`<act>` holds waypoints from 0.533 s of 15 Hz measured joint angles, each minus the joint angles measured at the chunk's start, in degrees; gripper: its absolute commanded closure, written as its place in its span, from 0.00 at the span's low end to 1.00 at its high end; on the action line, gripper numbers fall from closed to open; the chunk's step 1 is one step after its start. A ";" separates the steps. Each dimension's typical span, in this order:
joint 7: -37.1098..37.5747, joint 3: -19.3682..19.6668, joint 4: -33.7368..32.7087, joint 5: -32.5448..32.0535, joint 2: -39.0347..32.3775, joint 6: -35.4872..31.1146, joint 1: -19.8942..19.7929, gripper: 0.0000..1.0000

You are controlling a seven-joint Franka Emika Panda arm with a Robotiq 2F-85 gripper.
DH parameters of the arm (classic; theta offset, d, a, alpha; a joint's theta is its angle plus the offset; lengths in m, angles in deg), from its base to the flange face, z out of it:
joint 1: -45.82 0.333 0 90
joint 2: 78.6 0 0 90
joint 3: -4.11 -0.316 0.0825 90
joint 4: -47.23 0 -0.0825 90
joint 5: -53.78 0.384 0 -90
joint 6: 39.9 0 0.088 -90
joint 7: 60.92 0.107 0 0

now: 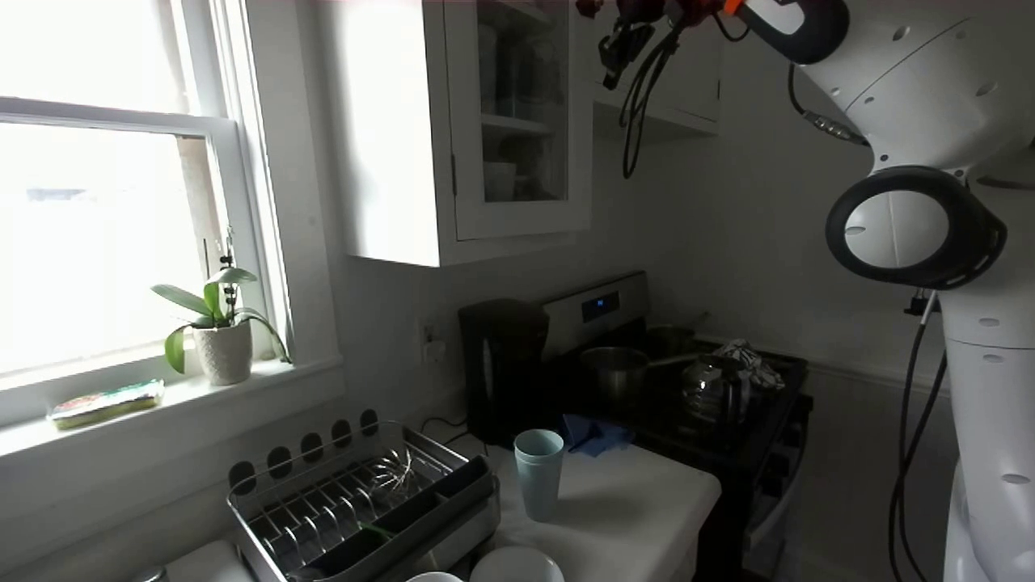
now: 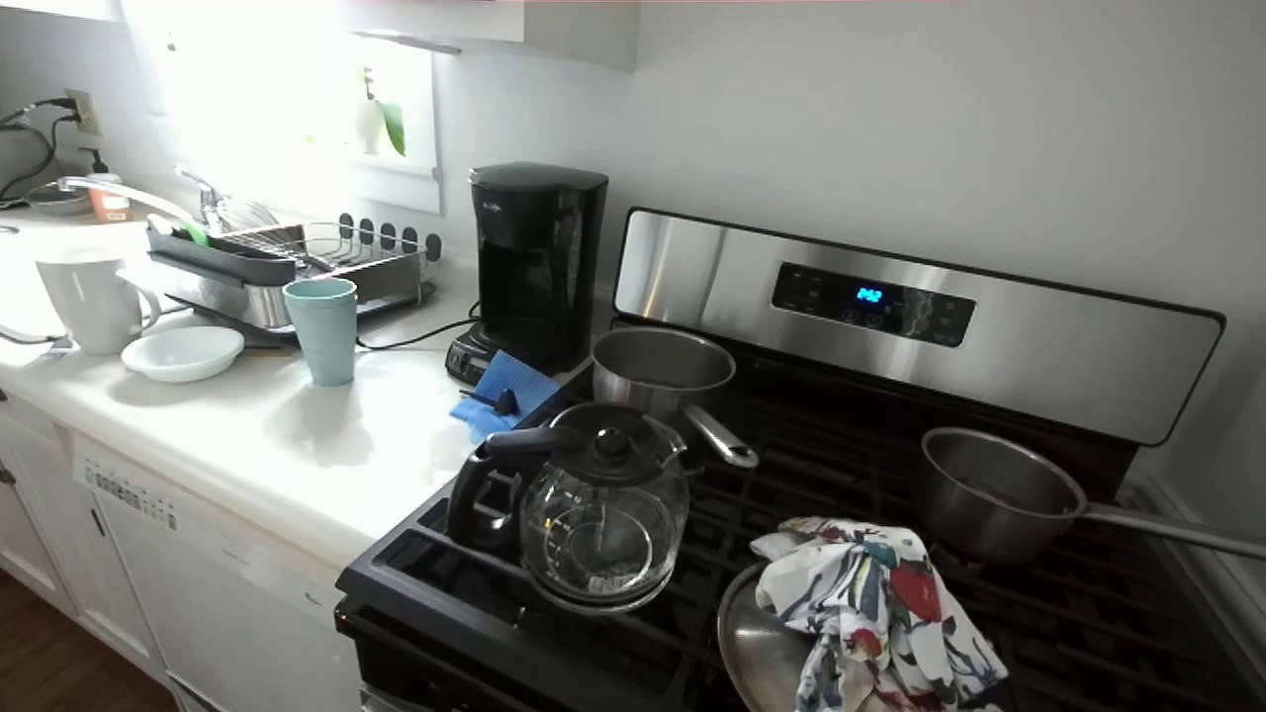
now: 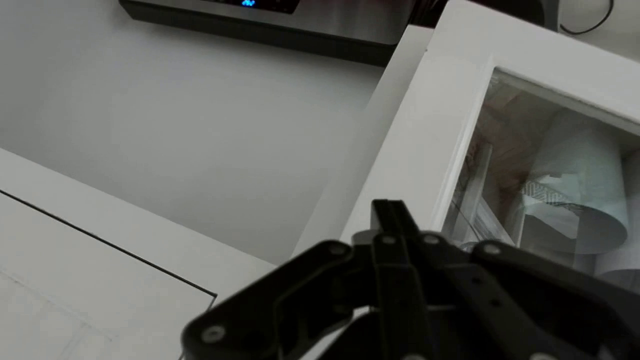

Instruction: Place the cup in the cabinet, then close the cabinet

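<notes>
Wrist view: gripper (image 3: 390,210) sits at the bottom edge, black fingers together, tips touching each other. Fingertips overlap the white frame of the cabinet (image 3: 440,110); contact cannot be told. Behind the glass is the cup (image 3: 580,155), pale whitish-blue, another pale vessel (image 3: 632,200) just beside it, cut off by the edge of view.

In an exterior view, the glass-paned door (image 1: 517,217) looks closed or nearly so; cannot tell if fully. A pale cylinder (image 1: 499,182) shows low behind the pane, under a shelf (image 1: 517,124); too dim to say whether it is the same cup. Arm (image 1: 914,97) reaches in from the right of that view, its dark gripper end high up near the door, overlapping a solid-door cabinet (image 1: 687,73).

Counter (image 2: 247,435), both exterior views: darker teal-blue cup (image 2: 324,341) upright, between the dish rack (image 2: 237,299) and a blue cloth (image 2: 529,381). Coffee maker (image 2: 539,247) behind, near the wall (image 2: 890,129). White bowl (image 2: 183,356) beside a white mug (image 2: 94,307), apart from the teal-blue cup.

Stove (image 2: 1068,336) beside the counter: glass carafe (image 2: 603,539), two saucepans (image 2: 1004,499), floral cloth (image 2: 880,593) lying over part of a round metal piece (image 2: 757,648). Potted plant (image 1: 225,356) and a flat yellowish packet (image 1: 105,406) on the window sill (image 1: 267,404).
</notes>
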 measured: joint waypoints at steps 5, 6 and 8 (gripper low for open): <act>0.25 -0.17 0.00 0.00 2.65 6.26 0.10 1.00; 0.46 -0.29 0.00 0.00 2.98 7.40 0.18 1.00; 0.97 -0.49 0.00 0.00 3.56 9.16 0.26 1.00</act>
